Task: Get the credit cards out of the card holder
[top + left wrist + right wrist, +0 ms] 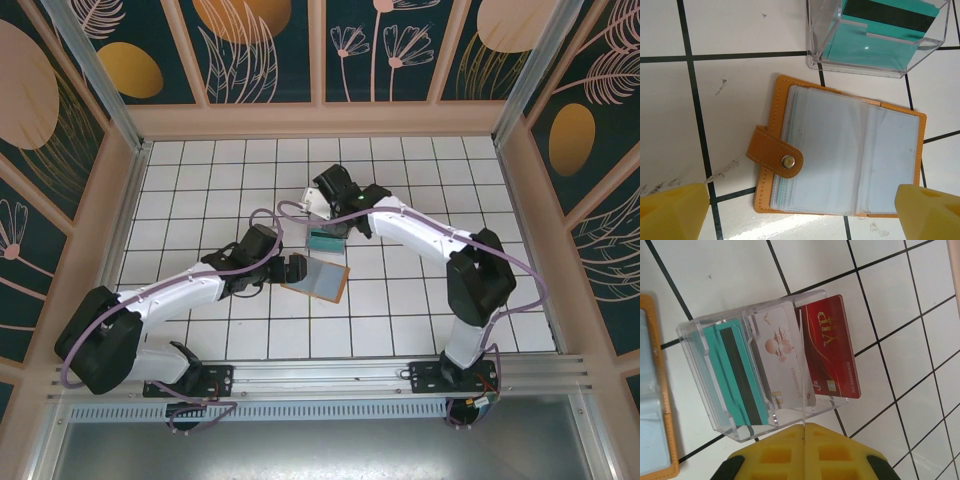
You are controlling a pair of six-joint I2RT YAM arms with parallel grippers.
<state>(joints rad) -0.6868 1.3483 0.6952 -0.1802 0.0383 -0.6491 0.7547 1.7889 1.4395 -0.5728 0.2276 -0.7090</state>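
The card holder [840,150] lies open and flat on the white tiled tabletop [730,30], directly under my left jaws. Its pale plastic sleeves face up and its strap with the metal snap [787,161] sticks out on one side. My left jaws stand wide apart and hold nothing; one yellow pad [675,205] is beyond the strap side of the holder, the other beyond the opposite edge. I judge the holder to be light and soft. The orange cover will bend, the thin sleeves are slippery and flop easily, and the whole thing may slide on the smooth tiles if I push it from one side only. The stitched orange border or the strap seems the best place to take hold, because the sleeves alone could crease or tear. I cannot tell whether any card remains inside the sleeves. Just beside the holder, at its far edge, stands a clear plastic stand [755,375]. It carries a teal card [732,375], a white card [782,357] and a red card [832,347], upright in separate slots. This stand is close enough to be knocked if I move the holder toward it. My right jaws are above the stand, pressed together, and I see a thin card edge-on between them.
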